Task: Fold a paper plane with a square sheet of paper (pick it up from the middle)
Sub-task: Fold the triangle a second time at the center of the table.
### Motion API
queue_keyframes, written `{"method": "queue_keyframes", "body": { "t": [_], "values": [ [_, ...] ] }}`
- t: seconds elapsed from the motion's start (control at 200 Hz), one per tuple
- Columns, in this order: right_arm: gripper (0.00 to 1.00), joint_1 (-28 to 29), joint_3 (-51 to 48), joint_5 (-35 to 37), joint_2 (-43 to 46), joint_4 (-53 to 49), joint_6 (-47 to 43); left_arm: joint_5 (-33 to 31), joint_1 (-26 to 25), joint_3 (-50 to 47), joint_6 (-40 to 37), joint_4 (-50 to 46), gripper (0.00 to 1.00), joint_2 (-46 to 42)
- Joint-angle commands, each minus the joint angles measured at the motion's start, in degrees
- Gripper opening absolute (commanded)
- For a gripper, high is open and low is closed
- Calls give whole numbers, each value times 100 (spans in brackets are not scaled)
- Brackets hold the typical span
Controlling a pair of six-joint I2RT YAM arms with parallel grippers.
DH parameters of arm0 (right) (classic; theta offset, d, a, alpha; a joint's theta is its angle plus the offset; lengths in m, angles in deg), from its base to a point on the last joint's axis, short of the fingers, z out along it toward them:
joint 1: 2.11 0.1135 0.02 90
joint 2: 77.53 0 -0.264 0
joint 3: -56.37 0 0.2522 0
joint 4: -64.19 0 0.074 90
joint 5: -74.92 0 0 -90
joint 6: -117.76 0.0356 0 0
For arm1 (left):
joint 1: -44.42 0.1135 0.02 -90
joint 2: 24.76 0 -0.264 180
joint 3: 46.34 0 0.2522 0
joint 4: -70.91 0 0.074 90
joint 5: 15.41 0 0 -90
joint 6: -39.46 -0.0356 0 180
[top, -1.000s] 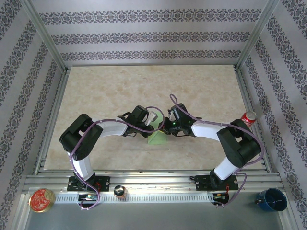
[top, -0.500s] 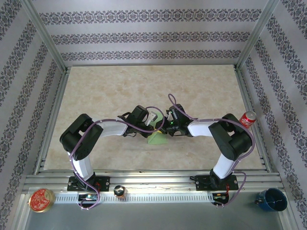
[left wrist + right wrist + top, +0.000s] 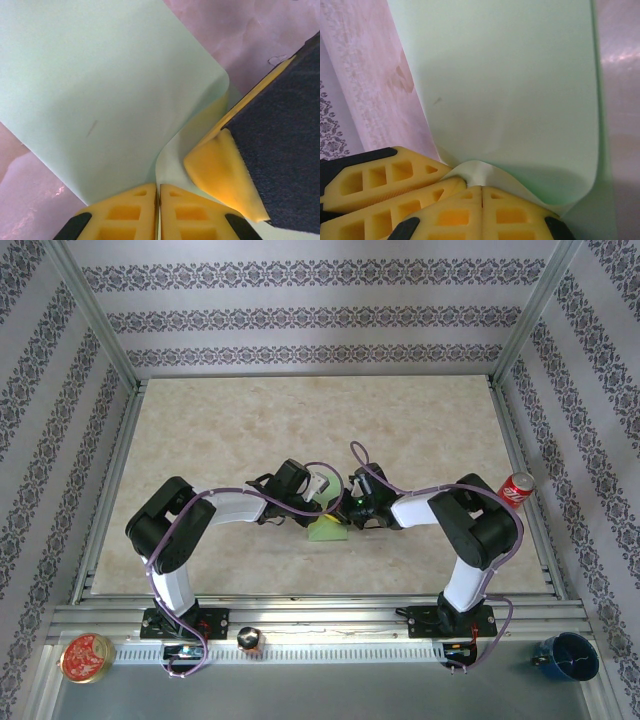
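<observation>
Currently: left fingers (image 3: 127, 220) pinched shut on an edge, and right fingers (image 3: 452, 220), shut and empty, pressing on the fold of the square sheet of paper (image 3: 100, 85), which bows between them over the tabletop (image 3: 250, 420); judged an early fold, next needing edges matched, then pressed; wrist views give the pinch, top view the sheet's central place.

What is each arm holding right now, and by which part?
Only the left arm holds the green paper. The left gripper pinches it in its jaws and the right gripper presses on it with shut, empty jaws, close together, where the sheet curls up at one edge.
</observation>
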State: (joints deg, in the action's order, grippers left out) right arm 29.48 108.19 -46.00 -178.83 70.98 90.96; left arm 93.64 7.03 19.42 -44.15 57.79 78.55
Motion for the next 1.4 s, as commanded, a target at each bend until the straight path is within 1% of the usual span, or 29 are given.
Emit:
{"method": "queue_keyframes", "body": {
  "t": [0.0, 0.2, 0.36, 0.535, 0.669, 0.839, 0.954, 1.064, 1.124, 1.189, 1.319, 1.394],
  "values": [
    [0, -44, -60, 105, 169, -355, 56, -5, 56, -6, -107, -249, 10, 260],
    [0, -186, 61, 193, 497, -561, 49, 2, 56, -4, -101, -253, 10, 257],
    [0, -284, 52, 346, 243, -666, 26, 3, 55, -2, -112, -250, 10, 243],
    [0, -295, -186, 704, -4, -695, 263, -5, 56, -15, -120, -267, 10, 237],
    [0, -301, -214, 642, 206, -736, 325, -26, 56, -39, -130, -297, 10, 219],
    [0, -375, 146, 573, 678, -1148, 120, -30, 56, -41, -130, -291, 10, 221],
    [0, -425, 263, 634, 601, -1256, 70, -17, 56, -22, -112, -263, 10, 242],
    [0, -438, 38, 870, 380, -1103, 215, -4, 56, 6, -116, -264, 10, 252],
    [0, -490, -61, 810, 195, -910, 306, -18, 56, 12, -130, -277, 10, 258],
    [0, -502, -37, 816, 95, -1016, 261, -1, 56, 19, -141, -284, 10, 246],
    [0, -494, -53, 978, 257, -1247, 169, -28, 56, 1, -164, -322, 10, 227],
    [0, -515, -56, 936, 470, -1257, 125, -37, 56, -15, -160, -324, 10, 207]
  ]
}}
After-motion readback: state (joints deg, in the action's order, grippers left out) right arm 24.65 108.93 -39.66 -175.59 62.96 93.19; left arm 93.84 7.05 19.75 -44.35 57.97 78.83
